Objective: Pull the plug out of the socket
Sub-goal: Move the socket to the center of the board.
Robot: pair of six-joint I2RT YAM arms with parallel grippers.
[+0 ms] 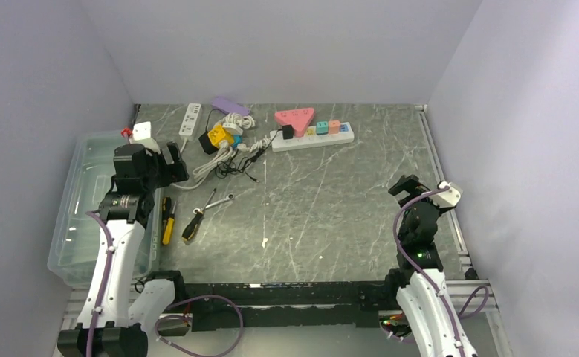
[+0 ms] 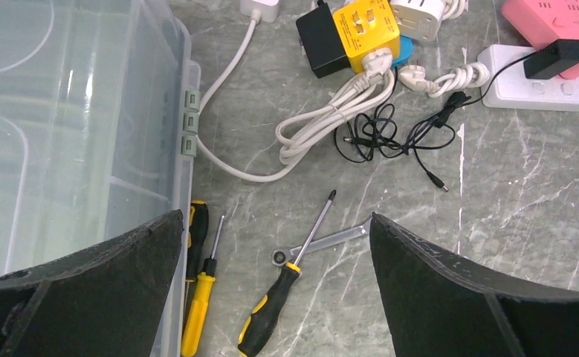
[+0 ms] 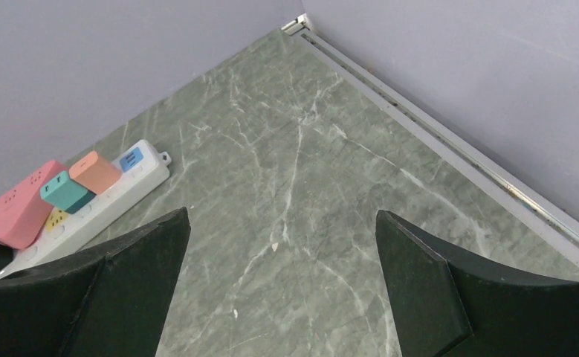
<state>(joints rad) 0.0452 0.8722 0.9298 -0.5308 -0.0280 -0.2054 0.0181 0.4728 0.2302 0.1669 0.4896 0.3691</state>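
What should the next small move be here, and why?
Probably swing the left gripper to its right, toward the plugs and cables. Both it and the right gripper are open and empty, well short of the white power strip. The right wrist view shows the orange plug and teal plug seated in the strip, but the left arm seems better aimed.

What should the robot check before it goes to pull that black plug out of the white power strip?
1. Grippers open: ok; the left gripper and right gripper both stand wide and empty.
2. The black plug sits in the white power strip: ok, in plain view.
3. A gripper at the plug: not ok; both are well apart from it.
4. Strip held down: not ok; nothing grips it.
5. Plug's cord free: cannot tell; it runs into the cable tangle.
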